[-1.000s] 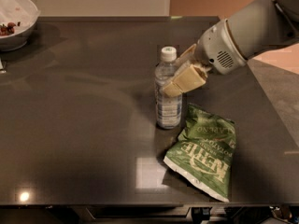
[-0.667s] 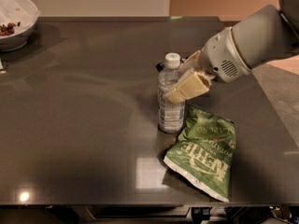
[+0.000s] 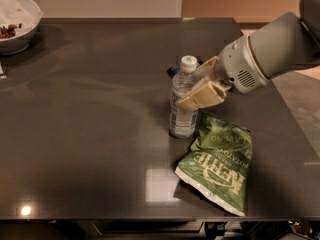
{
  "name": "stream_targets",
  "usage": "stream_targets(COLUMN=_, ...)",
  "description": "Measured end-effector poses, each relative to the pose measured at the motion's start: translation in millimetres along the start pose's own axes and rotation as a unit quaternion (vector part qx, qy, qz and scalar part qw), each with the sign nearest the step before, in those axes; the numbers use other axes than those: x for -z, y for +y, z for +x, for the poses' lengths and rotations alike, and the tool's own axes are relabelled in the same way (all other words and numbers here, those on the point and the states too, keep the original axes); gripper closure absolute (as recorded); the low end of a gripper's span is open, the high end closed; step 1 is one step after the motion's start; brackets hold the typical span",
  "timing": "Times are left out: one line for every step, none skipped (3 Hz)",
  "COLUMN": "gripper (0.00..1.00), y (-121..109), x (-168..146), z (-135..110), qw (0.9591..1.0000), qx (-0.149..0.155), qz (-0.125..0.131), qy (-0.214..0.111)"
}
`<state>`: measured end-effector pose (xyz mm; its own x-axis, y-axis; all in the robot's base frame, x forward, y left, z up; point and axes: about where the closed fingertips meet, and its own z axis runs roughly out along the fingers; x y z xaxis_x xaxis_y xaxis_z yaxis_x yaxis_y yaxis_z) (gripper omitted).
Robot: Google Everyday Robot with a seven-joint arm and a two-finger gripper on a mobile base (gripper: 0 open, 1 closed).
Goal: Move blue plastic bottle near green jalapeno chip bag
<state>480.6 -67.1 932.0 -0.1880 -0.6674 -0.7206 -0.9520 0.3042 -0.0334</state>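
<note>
The blue plastic bottle (image 3: pixel 182 104), clear with a white cap, stands on the dark table just left of the green jalapeno chip bag (image 3: pixel 218 163). It leans slightly to the right, and its base is almost at the bag's upper left corner. The bag lies flat at the front right with white "KETTLE" lettering. My gripper (image 3: pixel 194 86) reaches in from the right. Its tan fingers (image 3: pixel 205 96) are open around the bottle's upper half, one in front of it and one behind.
A small dark blue item (image 3: pixel 172 72) lies just behind the bottle, mostly hidden. A white bowl (image 3: pixel 20 33) with some food sits at the far left corner. The table's front edge (image 3: pixel 150 219) runs close below the bag, and its right edge lies beyond the arm.
The gripper and the bottle in it have shifted a little to the right and nearer the chip bag. The bag has not moved.
</note>
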Motion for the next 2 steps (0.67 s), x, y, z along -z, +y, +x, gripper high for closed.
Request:
stream_targets(gripper=0.0, y=1.5, x=-0.9, z=-1.7, qw=1.0, qx=0.002, qz=-0.001, qy=0.0)
stream_targets(gripper=0.0, y=1.5, x=-0.9, z=-1.8, qw=1.0, qx=0.002, qz=-0.001, qy=0.0)
